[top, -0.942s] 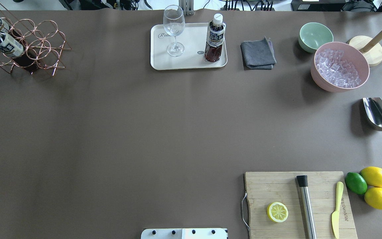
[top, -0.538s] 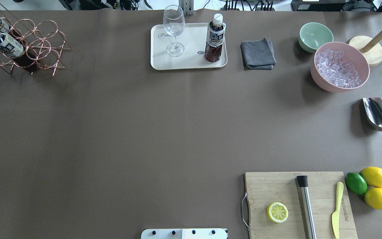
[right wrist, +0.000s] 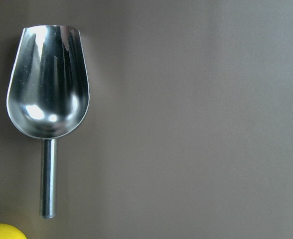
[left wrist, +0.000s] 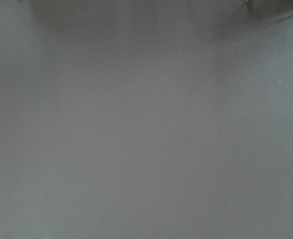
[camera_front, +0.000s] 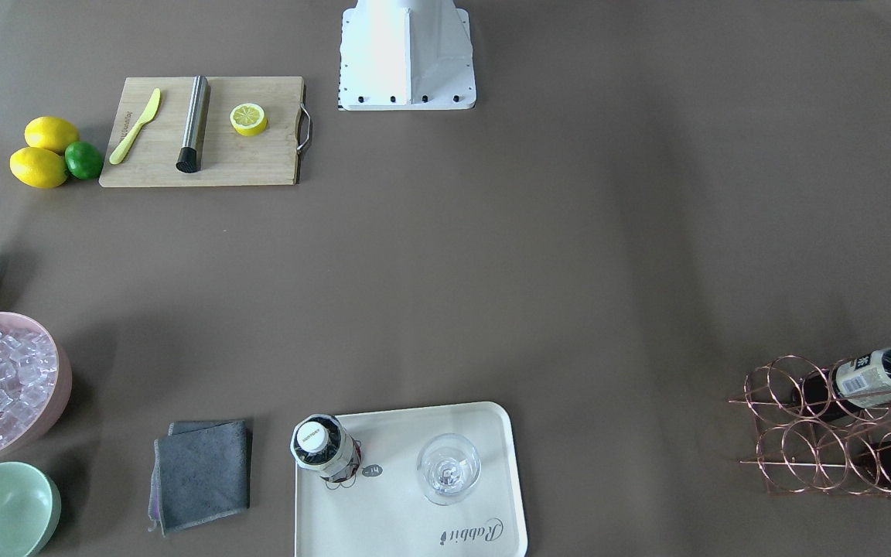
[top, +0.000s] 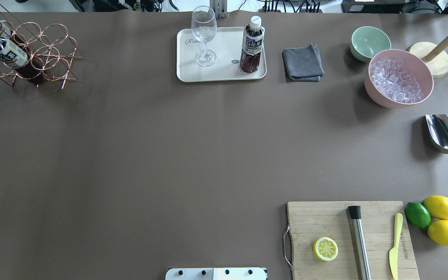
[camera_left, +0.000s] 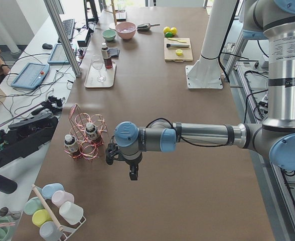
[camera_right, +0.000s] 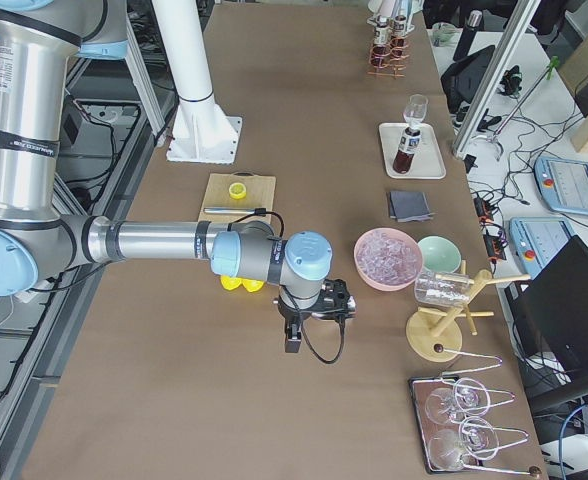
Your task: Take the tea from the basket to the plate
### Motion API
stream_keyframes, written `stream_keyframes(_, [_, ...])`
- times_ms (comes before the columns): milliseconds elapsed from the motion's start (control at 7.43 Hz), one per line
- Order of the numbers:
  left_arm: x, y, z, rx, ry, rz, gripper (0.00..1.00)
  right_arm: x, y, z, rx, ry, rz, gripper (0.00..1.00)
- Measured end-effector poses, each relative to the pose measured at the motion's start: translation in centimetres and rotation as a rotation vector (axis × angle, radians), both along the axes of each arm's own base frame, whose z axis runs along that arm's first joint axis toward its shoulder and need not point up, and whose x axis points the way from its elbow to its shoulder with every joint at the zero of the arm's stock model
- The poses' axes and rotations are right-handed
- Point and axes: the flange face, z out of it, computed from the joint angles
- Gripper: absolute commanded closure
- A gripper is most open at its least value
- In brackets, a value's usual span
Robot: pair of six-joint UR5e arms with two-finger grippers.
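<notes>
One tea bottle (top: 252,44) stands upright on the right end of the cream plate (top: 224,74), and a stemmed glass (top: 204,35) stands beside it. Two more tea bottles (top: 4,50) lie in the copper wire basket (top: 49,54) at the far left corner. My left gripper (camera_left: 133,175) hangs over bare table just beside the basket (camera_left: 87,138); I cannot tell whether it is open or shut. My right gripper (camera_right: 291,342) hovers near the lemons and the scoop (right wrist: 47,84); its state cannot be told either. Neither gripper shows in the overhead view.
A grey cloth (top: 302,63), a mint bowl (top: 370,42) and a pink bowl of ice (top: 398,77) sit right of the plate. A cutting board (top: 348,237) with a lemon half, a steel tool and a yellow knife lies near the front right, with lemons (top: 440,207) beside it.
</notes>
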Motion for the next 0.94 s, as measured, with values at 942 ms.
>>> stream_keyframes(942, [0.01, -0.03, -0.01, 0.001, -0.002, 0.002, 0.03, 0.27, 0.03, 0.37, 0.002, 0.010, -0.003, 0.00])
